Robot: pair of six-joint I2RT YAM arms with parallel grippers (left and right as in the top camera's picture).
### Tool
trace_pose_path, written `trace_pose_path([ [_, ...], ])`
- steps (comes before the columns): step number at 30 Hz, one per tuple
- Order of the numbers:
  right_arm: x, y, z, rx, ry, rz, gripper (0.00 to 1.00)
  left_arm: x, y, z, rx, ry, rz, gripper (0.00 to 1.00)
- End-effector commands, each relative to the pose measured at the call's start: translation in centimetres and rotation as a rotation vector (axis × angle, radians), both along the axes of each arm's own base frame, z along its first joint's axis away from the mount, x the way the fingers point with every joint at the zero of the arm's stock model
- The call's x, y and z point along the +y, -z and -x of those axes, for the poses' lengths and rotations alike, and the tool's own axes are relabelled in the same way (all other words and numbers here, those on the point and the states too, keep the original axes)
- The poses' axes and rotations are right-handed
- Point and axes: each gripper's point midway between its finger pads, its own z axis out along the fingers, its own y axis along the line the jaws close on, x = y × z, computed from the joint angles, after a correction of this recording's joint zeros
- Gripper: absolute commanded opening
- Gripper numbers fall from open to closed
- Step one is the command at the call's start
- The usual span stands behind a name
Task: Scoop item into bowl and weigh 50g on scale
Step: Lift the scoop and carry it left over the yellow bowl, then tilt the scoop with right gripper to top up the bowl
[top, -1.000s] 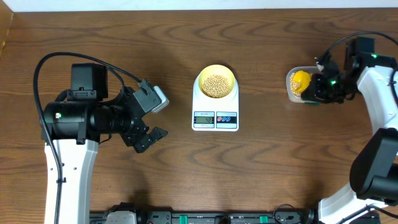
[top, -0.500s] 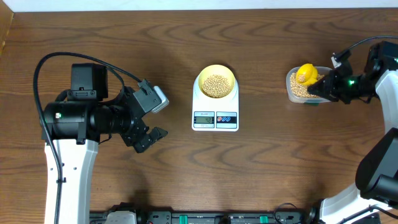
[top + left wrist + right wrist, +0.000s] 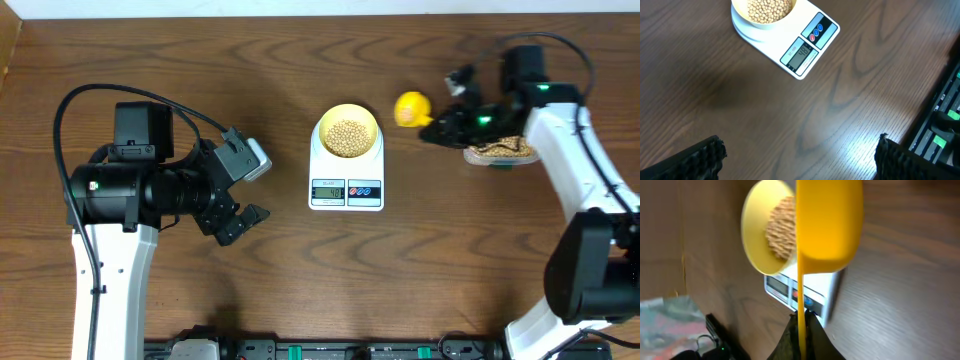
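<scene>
The pale-yellow bowl (image 3: 347,132) holds a pile of tan beans (image 3: 347,137) and stands on the white scale (image 3: 346,178), whose display is lit. My right gripper (image 3: 440,125) is shut on the handle of a bright yellow spoon (image 3: 410,108), which hangs above the table just right of the bowl. The right wrist view shows the spoon's underside (image 3: 827,225) beside the bowl (image 3: 754,240), so what the spoon holds is hidden. My left gripper (image 3: 252,188) is open over bare wood, left of the scale (image 3: 807,45).
A clear plastic tub (image 3: 497,153) of beans sits at the right, partly under my right arm. A strip of black equipment (image 3: 350,350) runs along the table's front edge. A pale wall edge borders the back.
My right gripper has lifted the yellow spoon out of the tub and carried it left, close to the bowl. The left arm has not moved.
</scene>
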Motion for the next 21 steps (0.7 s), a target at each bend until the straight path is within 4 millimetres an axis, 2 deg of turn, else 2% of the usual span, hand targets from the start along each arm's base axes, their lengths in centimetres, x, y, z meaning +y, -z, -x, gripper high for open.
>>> trace_pose_path([
  [1, 3.1, -2.5, -0.9, -0.100, -0.037, 0.032, 0.01, -0.2, -0.1, 0.2, -0.006, 0.019, 0.011, 0.98],
  [4, 4.8, -3.4, -1.4, -0.168, -0.067, 0.103, 0.01, -0.2, -0.1, 0.2, -0.006, 0.019, 0.011, 0.98],
  [12, 7.0, -4.0, -2.0, -0.321, -0.124, 0.313, 0.01, -0.2, -0.1, 0.2, -0.006, 0.019, 0.011, 0.98],
  [21, 7.9, -3.4, -1.5, -0.403, -0.202, 0.457, 0.01, -0.2, -0.1, 0.2, -0.006, 0.019, 0.011, 0.98],
])
